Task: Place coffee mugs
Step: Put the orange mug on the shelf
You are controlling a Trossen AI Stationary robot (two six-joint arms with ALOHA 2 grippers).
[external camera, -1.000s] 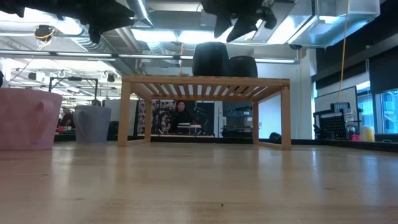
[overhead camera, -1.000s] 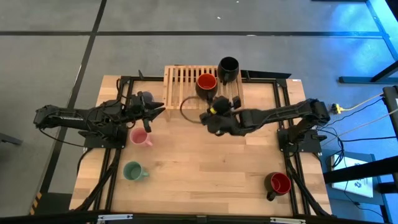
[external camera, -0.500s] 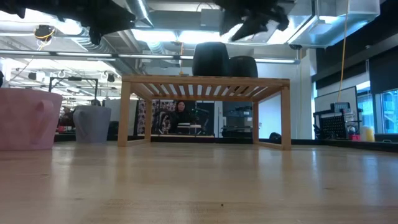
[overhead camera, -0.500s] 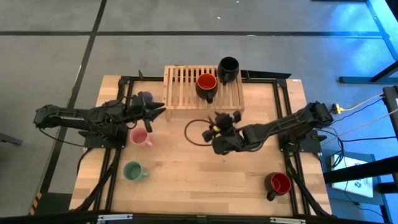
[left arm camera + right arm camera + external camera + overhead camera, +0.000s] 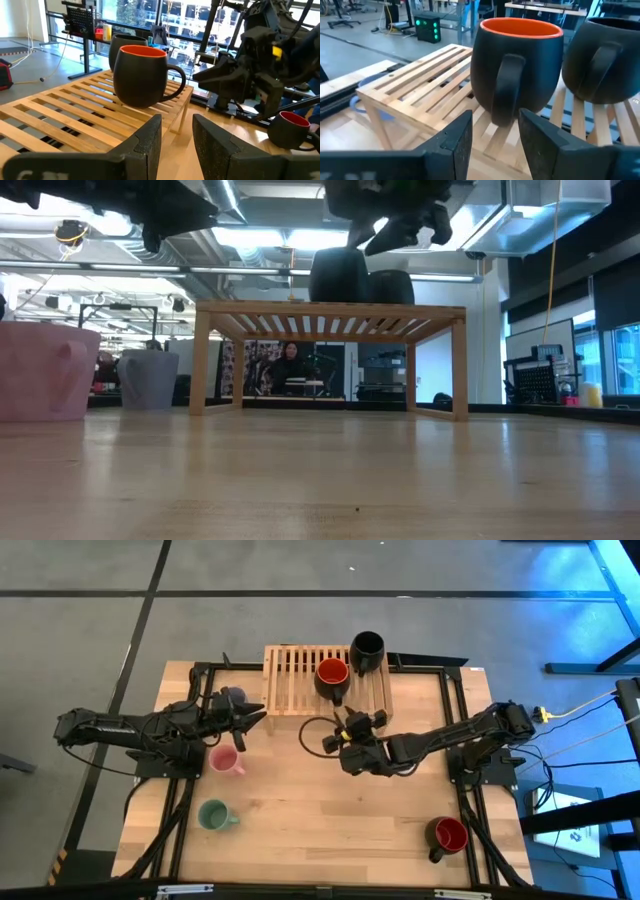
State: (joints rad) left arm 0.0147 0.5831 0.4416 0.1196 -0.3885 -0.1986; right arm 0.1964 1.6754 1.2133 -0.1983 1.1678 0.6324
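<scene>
Hovering off the rack's (image 5: pixel 300 680) front edge, right tool (image 5: pixel 335 735) open.

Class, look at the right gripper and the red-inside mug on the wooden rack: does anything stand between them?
Nothing visible does. The right gripper, fingers open and empty, sits just in front of the wooden rack, and the red-inside mug shows its handle straight toward it across open space.

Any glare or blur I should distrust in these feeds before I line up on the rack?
High view: blue light spills over the floor at top right; the slatted rack is evenly lit. Low view: bright ceiling lights leave the two mugs on the rack as dark shapes; the pink mug looms large at the edge. Right wrist view: the red-inside mug is sharp, the fingers soft.
</scene>
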